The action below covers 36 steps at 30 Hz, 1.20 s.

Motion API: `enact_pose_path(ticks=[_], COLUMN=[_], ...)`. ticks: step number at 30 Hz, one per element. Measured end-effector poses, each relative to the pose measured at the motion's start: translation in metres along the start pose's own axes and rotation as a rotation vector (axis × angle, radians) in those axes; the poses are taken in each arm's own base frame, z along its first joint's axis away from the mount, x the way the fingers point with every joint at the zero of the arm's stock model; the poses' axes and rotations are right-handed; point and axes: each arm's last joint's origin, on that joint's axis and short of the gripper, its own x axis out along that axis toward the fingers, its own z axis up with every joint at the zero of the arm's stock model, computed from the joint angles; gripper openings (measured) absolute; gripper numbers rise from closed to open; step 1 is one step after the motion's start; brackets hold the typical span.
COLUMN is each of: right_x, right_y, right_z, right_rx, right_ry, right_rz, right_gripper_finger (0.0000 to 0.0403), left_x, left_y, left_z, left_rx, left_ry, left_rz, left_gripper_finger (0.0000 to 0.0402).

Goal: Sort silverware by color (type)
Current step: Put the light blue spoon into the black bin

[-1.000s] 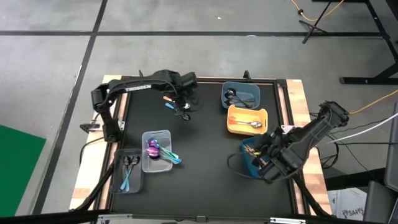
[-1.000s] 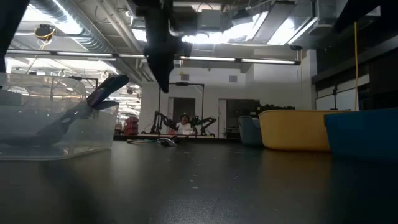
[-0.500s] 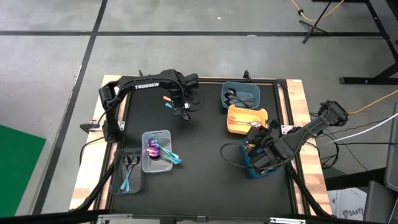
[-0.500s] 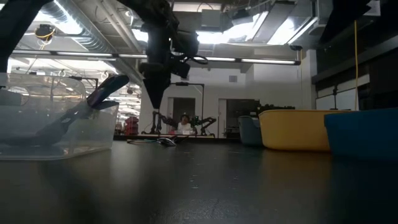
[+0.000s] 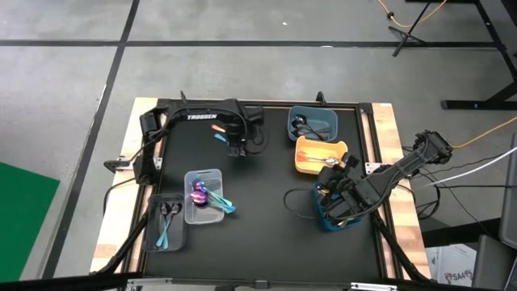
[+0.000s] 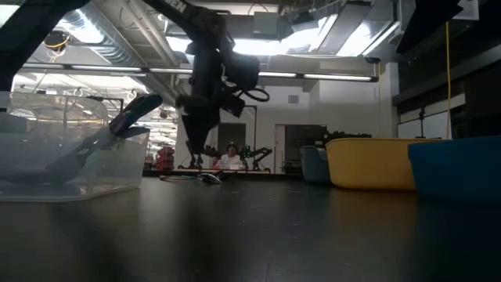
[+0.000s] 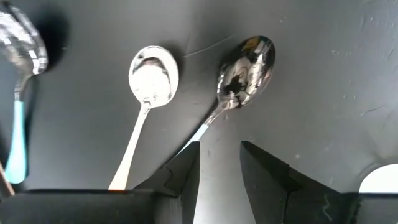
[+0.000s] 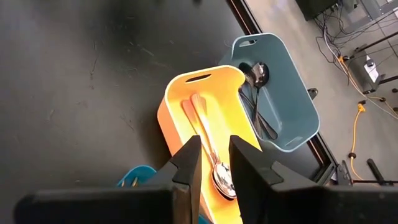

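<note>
Three loose spoons (image 5: 221, 134) lie flat on the black mat toward the far edge. The left wrist view shows a mirror-bowled spoon (image 7: 244, 65) with a pale handle, a silver spoon (image 7: 153, 75) with a cream handle, and a teal-handled spoon (image 7: 17, 93). My left gripper (image 7: 219, 171) (image 5: 236, 147) hangs open just above them, fingers pointing down. The mirror spoon's handle end runs toward one finger, and I see no touch. My right gripper (image 8: 215, 163) (image 5: 338, 192) hovers slightly open over the blue tray (image 5: 329, 212), looking toward the yellow tray (image 8: 205, 118).
The yellow tray (image 5: 321, 156) holds silver spoons and the grey-blue tray (image 5: 313, 123) holds black ones. A clear tray (image 5: 203, 196) carries purple spoons, with a blue one across its rim. A second clear tray (image 5: 166, 217) sits near the left corner. Bare mat lies in the middle.
My left gripper came down toward the loose spoons, shifting slightly toward the near edge and tipping as it descended. My right gripper moved from the table's near right toward the far-left, over the blue tray, then held still. No spoon moved.
</note>
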Motion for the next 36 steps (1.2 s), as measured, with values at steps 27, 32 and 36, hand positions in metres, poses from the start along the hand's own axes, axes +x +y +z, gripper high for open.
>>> enact_pose_path(ticks=[27,32,36], right_x=[0.0,0.0,0.0], right_y=[0.001,0.001,0.001], right_z=[0.0,0.001,0.001], right_rx=[0.007,0.01,0.01], right_ry=[-0.005,-0.006,-0.007], right_rz=[0.005,0.008,0.008], right_gripper_finger=[0.0073,0.0073,0.0073], left_x=[0.05,0.054,0.053], left_y=[-0.009,-0.009,-0.013], left_z=[-0.008,-0.008,-0.007], left_rx=[0.014,0.012,0.022], left_ry=[0.066,0.056,0.058], left_rz=[0.057,0.085,0.088], left_gripper_finger=[0.0109,0.0109,0.0109])
